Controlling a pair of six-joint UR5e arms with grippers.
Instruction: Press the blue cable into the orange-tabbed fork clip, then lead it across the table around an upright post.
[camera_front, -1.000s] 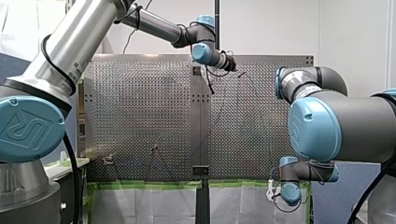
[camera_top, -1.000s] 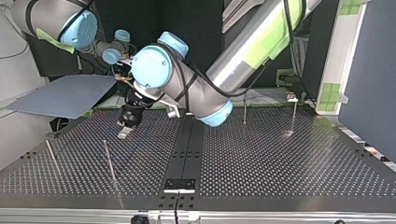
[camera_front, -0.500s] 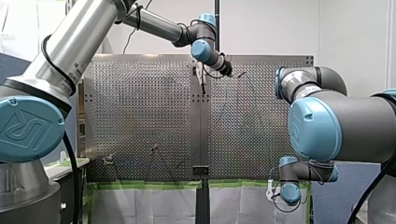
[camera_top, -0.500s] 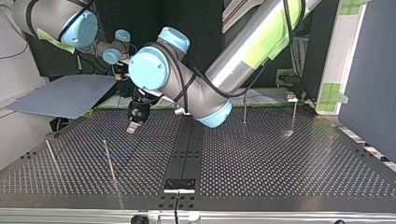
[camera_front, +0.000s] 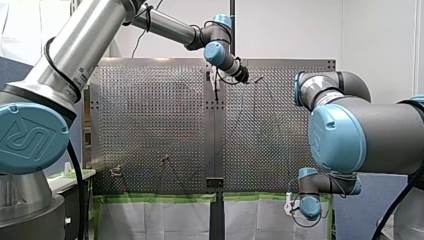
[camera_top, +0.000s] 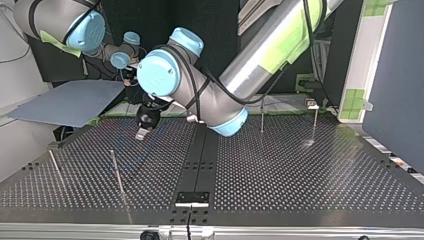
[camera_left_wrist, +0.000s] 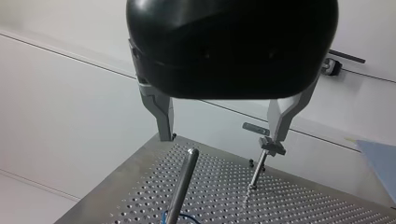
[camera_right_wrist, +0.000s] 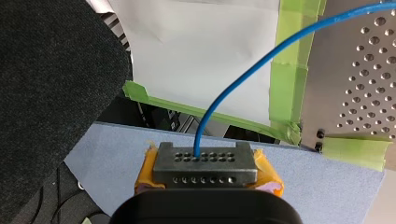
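blue cable (camera_right_wrist: 224, 91) pinched in right end effector (camera_right_wrist: 205, 170), left end effector (camera_left_wrist: 220, 137) spread wide

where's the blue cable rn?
Right wrist view: the blue cable leaves my right pincer, just off the perforated table by the green tape, and arcs over the table.

The blue cable (camera_right_wrist: 200, 135) runs off the right wrist view's edge; one post (camera_left_wrist: 181, 186) is cut short
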